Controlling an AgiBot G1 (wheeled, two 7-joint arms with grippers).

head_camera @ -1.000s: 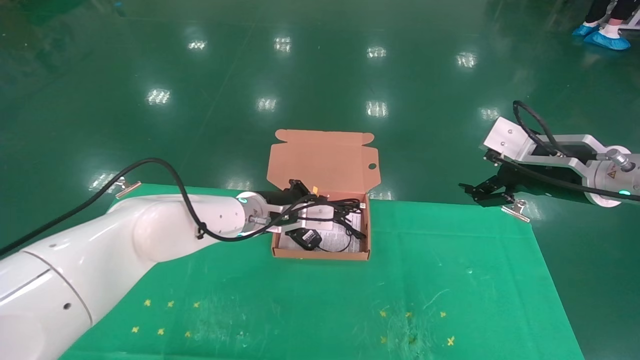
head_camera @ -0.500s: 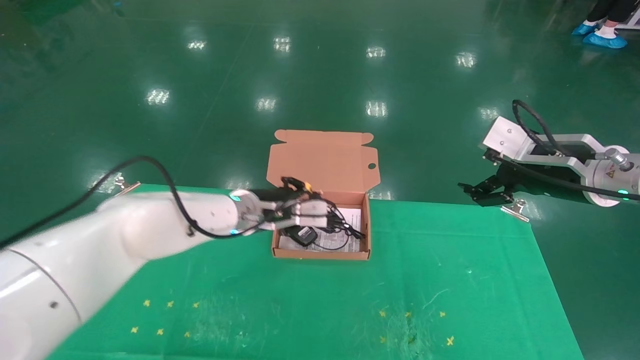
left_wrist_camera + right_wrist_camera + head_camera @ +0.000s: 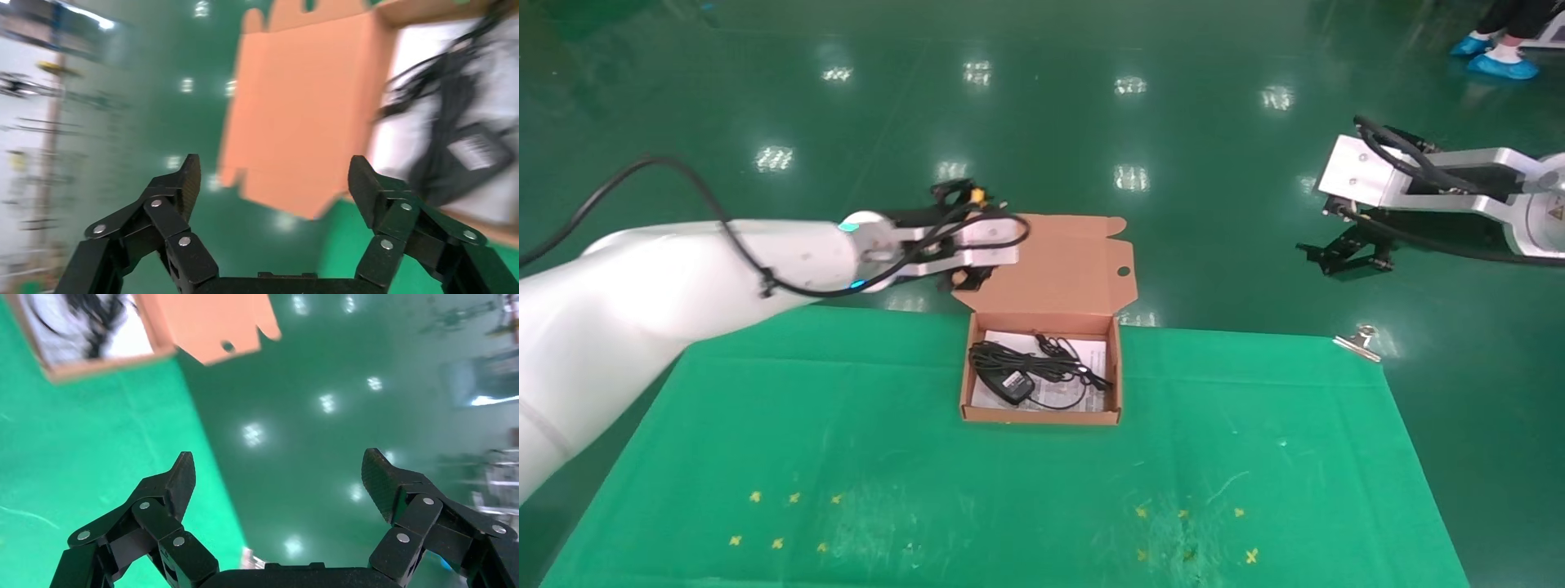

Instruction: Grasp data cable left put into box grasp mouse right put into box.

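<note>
The box (image 3: 1042, 415) stands open at the back middle of the green cloth, its flap lid (image 3: 1058, 265) upright. Inside, on a white sheet, lie the black mouse (image 3: 1012, 384) and the data cable (image 3: 1052, 365), a black tangle across the middle. My left gripper (image 3: 971, 279) hovers open and empty above the box's back left corner, beside the lid. From the left wrist, the left gripper (image 3: 275, 177) faces the lid (image 3: 306, 104), with the mouse (image 3: 471, 153) off to one side. My right gripper (image 3: 1340, 255) is open and empty, raised beyond the table's back edge, near the right corner. In its own view, that gripper (image 3: 278, 471) hangs over the floor.
The green cloth (image 3: 1042, 498) covers the table and bears small yellow crosses near the front. A metal clip (image 3: 1357, 341) holds its back right corner. Glossy green floor surrounds the table. Feet in blue shoe covers (image 3: 1500, 61) stand far back right.
My left gripper has risen out of the box and drawn back to the left, leaving the data cable inside. The right arm has lifted slightly.
</note>
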